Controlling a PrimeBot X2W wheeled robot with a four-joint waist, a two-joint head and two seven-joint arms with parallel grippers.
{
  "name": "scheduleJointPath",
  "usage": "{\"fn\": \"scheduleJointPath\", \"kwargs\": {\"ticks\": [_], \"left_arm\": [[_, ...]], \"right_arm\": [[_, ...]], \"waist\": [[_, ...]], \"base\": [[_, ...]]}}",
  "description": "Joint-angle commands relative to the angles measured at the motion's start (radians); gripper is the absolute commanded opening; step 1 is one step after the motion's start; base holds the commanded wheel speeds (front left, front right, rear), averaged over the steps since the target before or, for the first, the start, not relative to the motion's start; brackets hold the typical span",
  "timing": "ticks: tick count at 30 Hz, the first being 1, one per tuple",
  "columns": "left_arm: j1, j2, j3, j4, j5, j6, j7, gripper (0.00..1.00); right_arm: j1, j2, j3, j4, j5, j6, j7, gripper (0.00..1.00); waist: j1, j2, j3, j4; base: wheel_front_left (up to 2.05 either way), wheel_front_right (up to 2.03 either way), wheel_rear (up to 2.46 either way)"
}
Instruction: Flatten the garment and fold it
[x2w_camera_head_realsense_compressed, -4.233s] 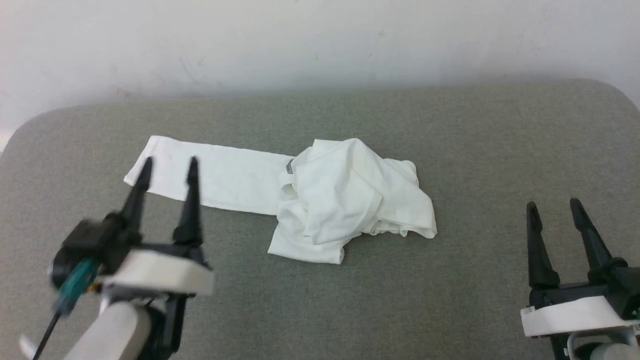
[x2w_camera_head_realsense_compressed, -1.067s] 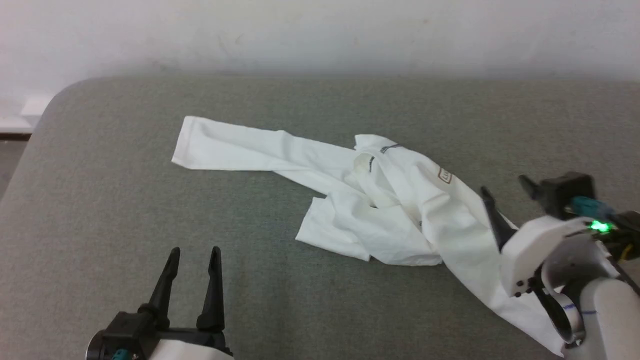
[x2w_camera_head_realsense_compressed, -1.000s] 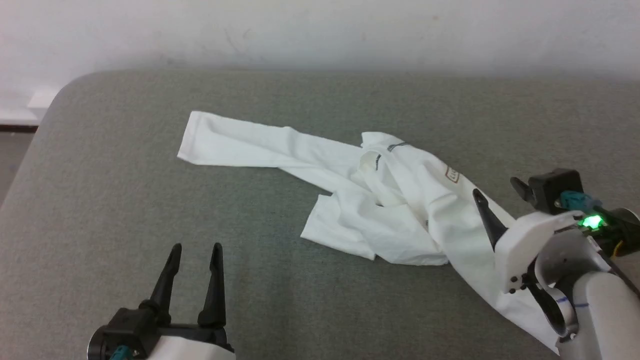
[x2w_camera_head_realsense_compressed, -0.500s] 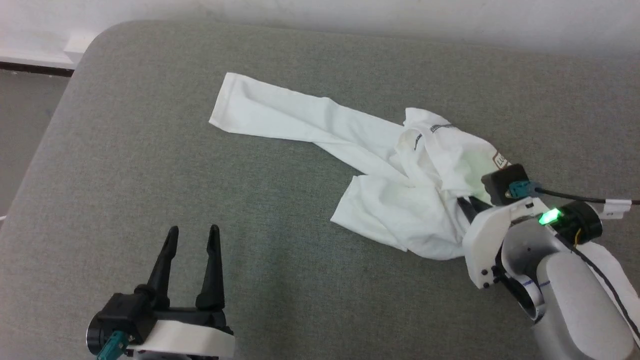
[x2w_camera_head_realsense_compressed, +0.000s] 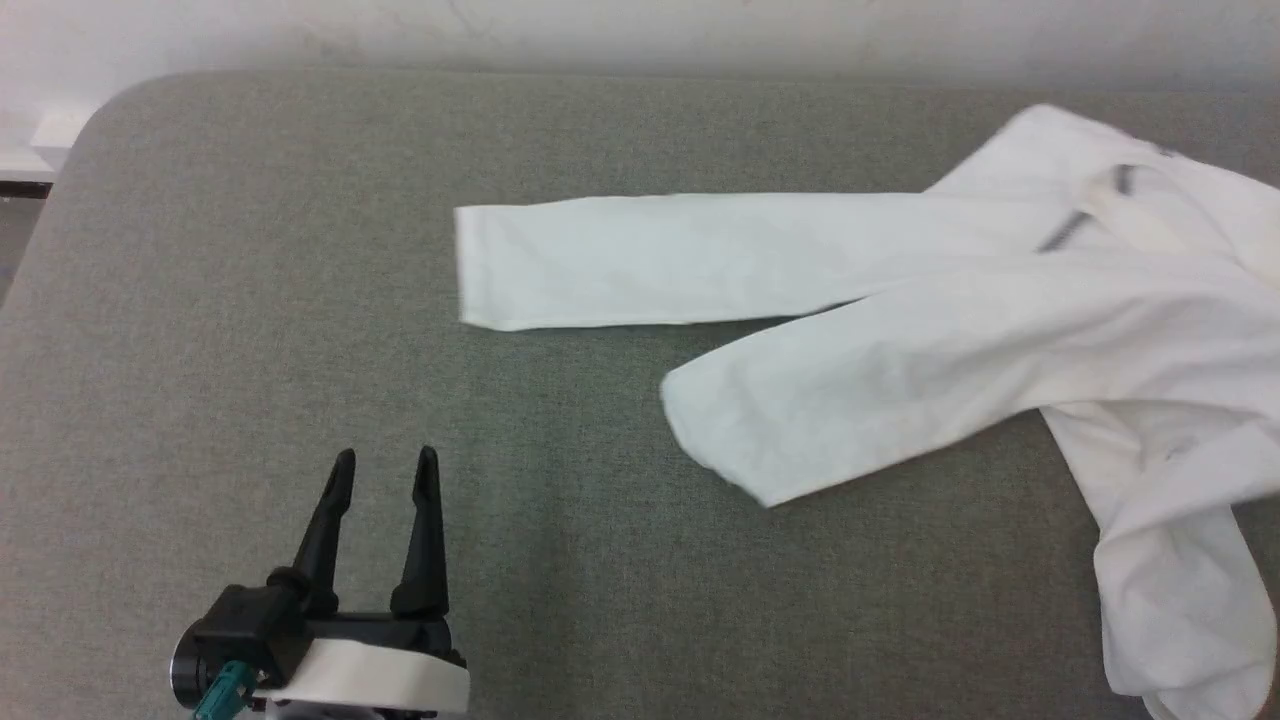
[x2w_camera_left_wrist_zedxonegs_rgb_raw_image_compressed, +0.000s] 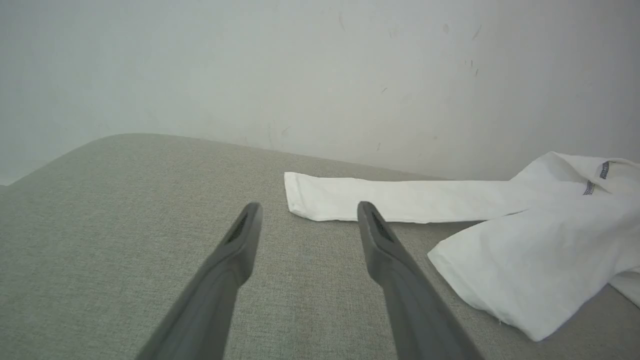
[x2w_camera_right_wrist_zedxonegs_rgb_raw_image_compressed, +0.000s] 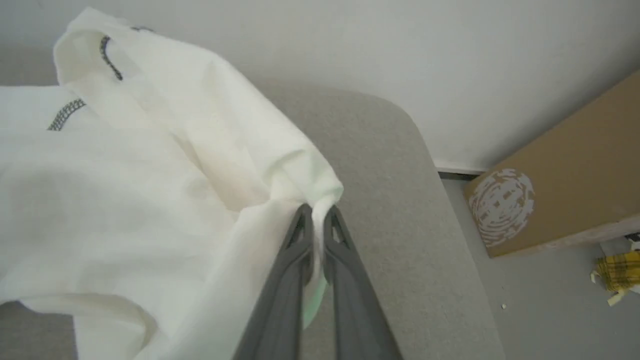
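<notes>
**White shirt pinched at one end, sleeves stretched across the table**

The garment (x2w_camera_head_realsense_compressed: 900, 330) is a white long-sleeved shirt that lies over the right half of the grey table (x2w_camera_head_realsense_compressed: 250, 250) in the head view. One sleeve (x2w_camera_head_realsense_compressed: 650, 255) is flat and straight and points towards the left, with its cuff near the middle of the table. A second long piece (x2w_camera_head_realsense_compressed: 850, 390), which looks like the other sleeve, crosses just in front of it at a slant, and its end is nearer to the robot. Short lines of grey stitching (x2w_camera_head_realsense_compressed: 1062, 232) mark the seams where the sleeves meet the body. The rest of the cloth runs off the right edge of that view and drops in a loose fold at the lower right.

In the right wrist view the right arm's jaws are pressed together on a gathered bunch of the garment. The two dark fingers (x2w_camera_right_wrist_zedxonegs_rgb_raw_image_compressed: 285, 280) have only a thin layer of cloth between them at their tips. From that pinch the cloth spreads away to the left in soft folds.

The left arm's jaws are spread wide and hold nothing. Their fingers (x2w_camera_left_wrist_zedxonegs_rgb_raw_image_compressed: 225, 280) are over bare table, apart from the shirt, and the flat sleeve's cuff lies a little beyond the tips.

A pale wall (x2w_camera_left_wrist_zedxonegs_rgb_raw_image_compressed: 250, 75) stands behind the table. Past the table's rounded corner, a cardboard box (x2w_camera_right_wrist_zedxonegs_rgb_raw_image_compressed: 560, 190) and a yellow checked scrap (x2w_camera_right_wrist_zedxonegs_rgb_raw_image_compressed: 617, 272) are on the floor (x2w_camera_right_wrist_zedxonegs_rgb_raw_image_compressed: 540, 300).
</notes>
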Motion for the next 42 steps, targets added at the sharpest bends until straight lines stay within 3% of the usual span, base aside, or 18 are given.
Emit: {"fn": "scheduleJointPath", "kwargs": {"ticks": [1, 4, 5, 6, 7, 11, 15, 24, 30, 37, 38, 40, 42], "left_arm": [[-0.017, -0.002, 0.001, -0.002, 0.007, -0.007, -0.005, 1.0], [-0.017, -0.002, 0.008, 0.002, 0.014, -0.01, -0.005, 1.0], [-0.017, -0.002, 0.012, 0.004, 0.016, -0.012, -0.005, 1.0], [-0.016, -0.001, 0.016, 0.005, 0.018, -0.013, -0.005, 1.0], [-0.016, -0.001, 0.02, 0.006, 0.02, -0.015, -0.005, 1.0], [-0.016, 0.002, 0.032, 0.006, 0.028, -0.02, -0.005, 1.0], [-0.019, 0.002, 0.031, 0.007, 0.033, -0.025, -0.005, 1.0], [-0.027, 0.0, 0.004, 0.015, 0.02, -0.024, -0.005, 1.0], [-0.037, -0.001, -0.005, 0.024, 0.011, -0.023, -0.005, 1.0], [-0.048, -0.001, -0.015, 0.032, 0.006, -0.026, -0.005, 1.0], [-0.047, -0.002, -0.016, 0.034, 0.005, -0.024, -0.005, 1.0], [-0.044, -0.002, -0.015, 0.037, 0.002, -0.019, -0.005, 1.0], [-0.038, -0.002, -0.016, 0.041, -0.001, -0.018, -0.005, 1.0]], "right_arm": [[0.05, 0.002, -0.025, 0.005, -0.019, -0.001, 0.009, 0.0], [0.14, 0.035, -0.121, 0.033, -0.033, -0.001, 0.01, 0.0], [0.16, 0.047, -0.138, 0.049, -0.042, -0.001, -0.001, 0.18], [0.174, 0.059, -0.145, 0.065, -0.05, -0.001, -0.014, 0.44], [0.181, 0.072, -0.148, 0.081, -0.056, -0.001, -0.032, 1.0], [0.151, 0.111, -0.106, 0.094, -0.06, -0.001, -0.12, 1.0], [0.087, 0.108, -0.005, 0.037, -0.049, -0.001, -0.186, 1.0], [0.018, 0.097, 0.354, -0.044, 0.044, -0.001, -0.098, 1.0], [-0.024, 0.078, 0.552, 0.063, 0.093, -0.001, -0.055, 1.0], [-0.076, 0.065, 0.661, 0.296, 0.114, -0.001, 0.065, 1.0], [-0.082, 0.067, 0.67, 0.314, 0.12, -0.001, 0.081, 0.62], [-0.093, 0.071, 0.668, 0.329, 0.124, -0.001, 0.092, 0.0], [-0.102, 0.069, 0.671, 0.328, 0.125, -0.001, 0.088, 0.0]], "waist": [[0.0001, 0.0, 0.011, -0.004], [0.0001, 0.0, 0.023, -0.008], [0.0001, 0.0, 0.025, -0.012], [0.0001, 0.0, 0.027, -0.015], [0.0001, 0.0, 0.028, -0.018], [0.0001, 0.0, 0.023, -0.033], [0.0001, 0.0, 0.012, -0.042], [0.0001, 0.0, 0.005, 0.004], [0.0001, 0.0, 0.023, 0.071], [0.0001, 0.0, 0.034, 0.119], [0.0001, 0.0, 0.032, 0.12], [0.0001, 0.0, 0.023, 0.113], [0.0001, 0.0, 0.009, 0.098]], "base": [[0.0, 0.0, 0.0], [0.0, 0.0, 0.0], [0.0, 0.0, 0.0], [0.0, 0.0, 0.0], [0.0, 0.0, 0.0], [0.0, 0.0, 0.0], [0.0, 0.0, 0.0], [0.0, 0.0, 0.0], [0.0, 0.0, 0.0], [0.0, 0.0, 0.0], [0.0, 0.0, 0.0], [0.0, 0.0, 0.0], [0.0, 0.0, 0.0]]}}
